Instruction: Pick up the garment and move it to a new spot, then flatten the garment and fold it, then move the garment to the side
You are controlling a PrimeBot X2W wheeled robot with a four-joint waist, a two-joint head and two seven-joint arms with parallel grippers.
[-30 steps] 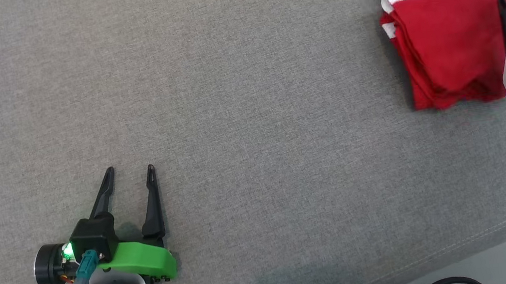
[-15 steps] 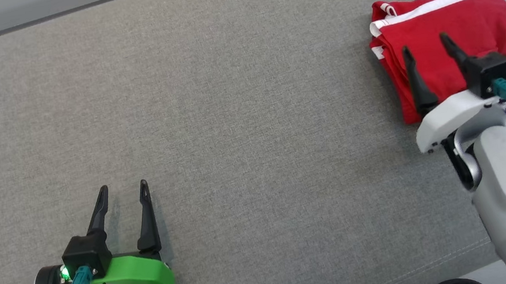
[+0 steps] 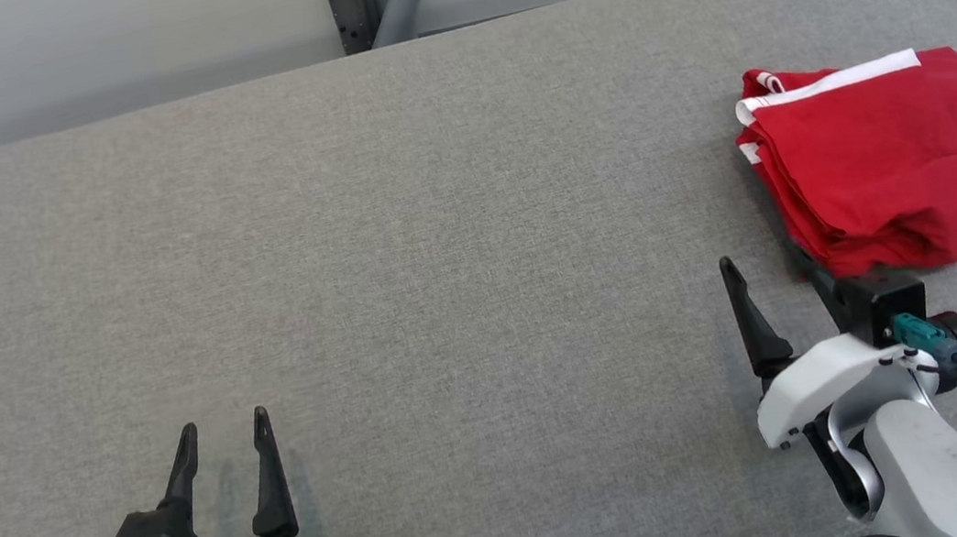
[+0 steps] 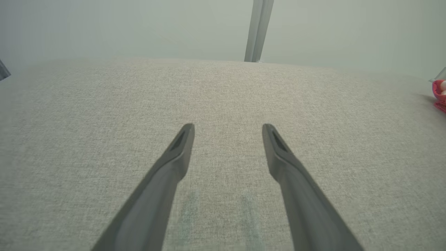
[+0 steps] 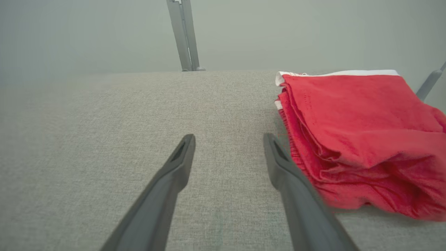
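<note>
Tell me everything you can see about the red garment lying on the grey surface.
The red cloth garment with white trim lies folded into a thick, rough rectangle on the grey woven fabric surface, toward its right side. Layers stack along its left edge, a white band runs along the far edge, and the near edge bulges with soft creases. The robot's open right claw sits by its near left corner, holding nothing; whether a finger brushes the cloth is unclear.
</note>
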